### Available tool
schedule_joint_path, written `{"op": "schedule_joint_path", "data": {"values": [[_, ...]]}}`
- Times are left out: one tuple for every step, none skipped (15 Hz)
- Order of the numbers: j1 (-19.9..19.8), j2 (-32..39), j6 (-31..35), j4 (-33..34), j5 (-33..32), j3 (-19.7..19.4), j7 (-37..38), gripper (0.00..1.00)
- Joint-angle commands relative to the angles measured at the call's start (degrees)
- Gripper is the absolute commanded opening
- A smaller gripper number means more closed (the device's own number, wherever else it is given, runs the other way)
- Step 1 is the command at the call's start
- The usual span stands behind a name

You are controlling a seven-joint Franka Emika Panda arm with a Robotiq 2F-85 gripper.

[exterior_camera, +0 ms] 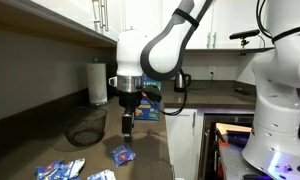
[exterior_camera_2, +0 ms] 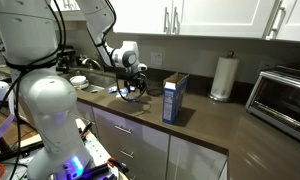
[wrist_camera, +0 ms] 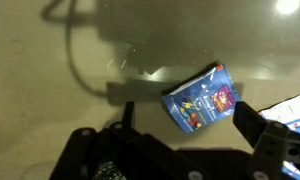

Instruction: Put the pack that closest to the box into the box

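The pack (wrist_camera: 202,98), a small blue foil packet with red and white print, lies flat on the grey-brown countertop. In the wrist view it sits between and just beyond my two fingers. My gripper (wrist_camera: 187,117) is open and empty, hovering above the pack. In an exterior view the gripper (exterior_camera: 128,122) hangs a little above the pack (exterior_camera: 122,154). The tall blue box (exterior_camera_2: 173,98) stands upright on the counter, apart from the gripper (exterior_camera_2: 133,86). The arm partly hides the box (exterior_camera: 150,102) in an exterior view.
A black wire mesh basket (exterior_camera: 85,127) stands beside the gripper. Several alike blue packets (exterior_camera: 60,170) lie bunched at the counter's near end; one shows in the wrist view (wrist_camera: 290,108). A paper towel roll (exterior_camera_2: 223,77) and a toaster oven (exterior_camera_2: 285,95) stand beyond the box.
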Motion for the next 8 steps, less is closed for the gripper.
{"op": "schedule_joint_path", "data": {"values": [[0.5,4.5,0.6,3.5,-0.4,0.1,-1.8,1.0],[0.6,5.2,0.4,4.2,-0.6,0.1,-2.0,1.0],[0.6,6.5,-0.1,5.5,-0.5,0.2,-2.3,1.0],[0.6,7.3,-0.3,6.3,-0.3,0.2,-2.6,1.0],[0.5,8.3,-0.6,7.3,0.0,0.3,-3.1,1.0],[0.3,9.1,-0.9,8.1,0.5,0.5,-3.8,1.0],[0.1,9.8,-1.4,8.9,1.2,0.8,-4.4,0.89],[0.1,10.4,-1.6,9.5,1.2,0.7,-4.6,0.79]]}}
